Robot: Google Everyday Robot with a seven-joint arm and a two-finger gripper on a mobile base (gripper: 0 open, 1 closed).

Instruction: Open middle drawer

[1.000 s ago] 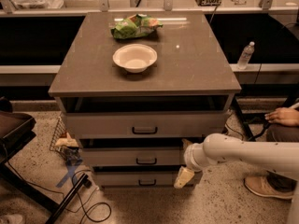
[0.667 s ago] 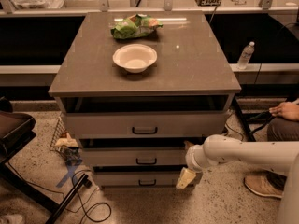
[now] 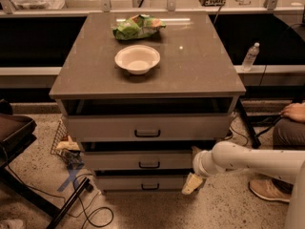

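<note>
Since the wide, shallow light-grey middle drawer (image 3: 114,160) sits flush in the stack between the taller top drawer (image 3: 105,128) and the low bottom drawer (image 3: 124,182), all rests on reaching its small dark bar handle (image 3: 149,164). That handle lies to the left of the cream-coloured gripper (image 3: 192,183) and a little above it. Gripper hangs off the white tubular arm (image 3: 248,159), which comes in from the right, and points down-left at the right end of the bottom drawer's front, so it is one level too low and well off centre. Handle's long axis runs level, side to side across the front; the drawer itself would pull out toward the camera. Judgement: a move up and leftward along the front comes before any grasp. Whether the gripper is apart or together cannot be told from this angle; it holds nothing that shows. Against a second ago, arm and gripper sit only a shade lower and rightward; drawer unchanged, handle untouched.
</note>
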